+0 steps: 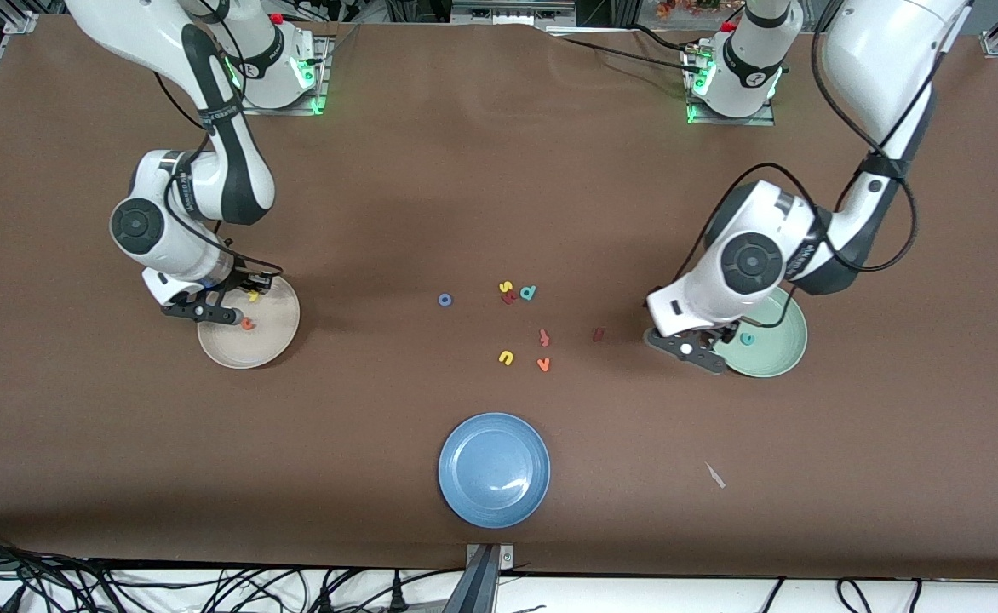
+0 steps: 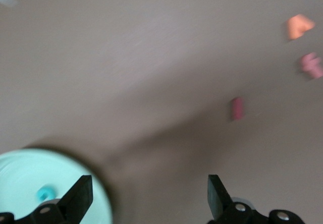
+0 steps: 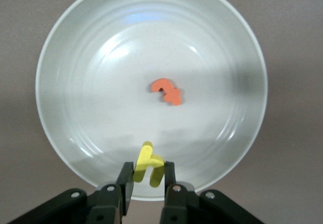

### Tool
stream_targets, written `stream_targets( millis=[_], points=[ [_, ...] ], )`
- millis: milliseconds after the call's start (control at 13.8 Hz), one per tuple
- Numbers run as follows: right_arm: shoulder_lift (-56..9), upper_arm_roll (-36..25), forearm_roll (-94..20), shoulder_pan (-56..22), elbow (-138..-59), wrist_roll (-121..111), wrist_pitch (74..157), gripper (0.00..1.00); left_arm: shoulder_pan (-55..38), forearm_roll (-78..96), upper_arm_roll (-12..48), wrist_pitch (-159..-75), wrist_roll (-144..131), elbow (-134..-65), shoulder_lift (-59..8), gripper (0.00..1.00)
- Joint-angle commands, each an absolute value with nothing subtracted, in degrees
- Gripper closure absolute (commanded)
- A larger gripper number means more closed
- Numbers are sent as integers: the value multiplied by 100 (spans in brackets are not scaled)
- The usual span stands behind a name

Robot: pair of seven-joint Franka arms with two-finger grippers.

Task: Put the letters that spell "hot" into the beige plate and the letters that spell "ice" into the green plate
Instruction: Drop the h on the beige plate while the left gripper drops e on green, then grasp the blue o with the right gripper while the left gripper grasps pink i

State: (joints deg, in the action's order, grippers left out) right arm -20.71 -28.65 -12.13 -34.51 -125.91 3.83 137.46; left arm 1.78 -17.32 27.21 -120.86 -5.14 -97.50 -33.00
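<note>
Right pincer [image 3: 147, 176] clenched on yellow "h" [image 3: 148, 164] directly above beige plate [image 3: 65, 133]; left pincer [image 2: 149, 196] released beside green plate [image 2: 30, 168].

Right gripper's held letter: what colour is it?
Yellow. The right gripper pinches the yellow letter over the beige plate; clearest in the right wrist view.

White arms with black joints and looping black cables (green lights at bases).
</note>
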Motion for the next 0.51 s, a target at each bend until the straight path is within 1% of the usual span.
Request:
stream_targets(
  millis=[0, 73, 218, 435],
  points=[
    [-1969, -2839, -1352, -3463, -12657, 482, 13790, 20, -297, -2090, 2698, -12224, -387, -8738, -4392, 0],
    [-1977, -2778, -1467, -3498, -12578, 727, 13773, 0, -412, -2283, 2681, -12461, -439, -8728, -4542, 0],
    [-1977, -2524, -1485, -3664, -12280, 1210, 13449, 0, -404, -2382, 2681, -12953, -588, -8858, -4702, 0],
    [-2074, -2329, -1477, -4015, -11770, 2080, 13026, 0, -518, -2505, 2681, -13034, -1175, -9026, -4711, 0]
  ],
)
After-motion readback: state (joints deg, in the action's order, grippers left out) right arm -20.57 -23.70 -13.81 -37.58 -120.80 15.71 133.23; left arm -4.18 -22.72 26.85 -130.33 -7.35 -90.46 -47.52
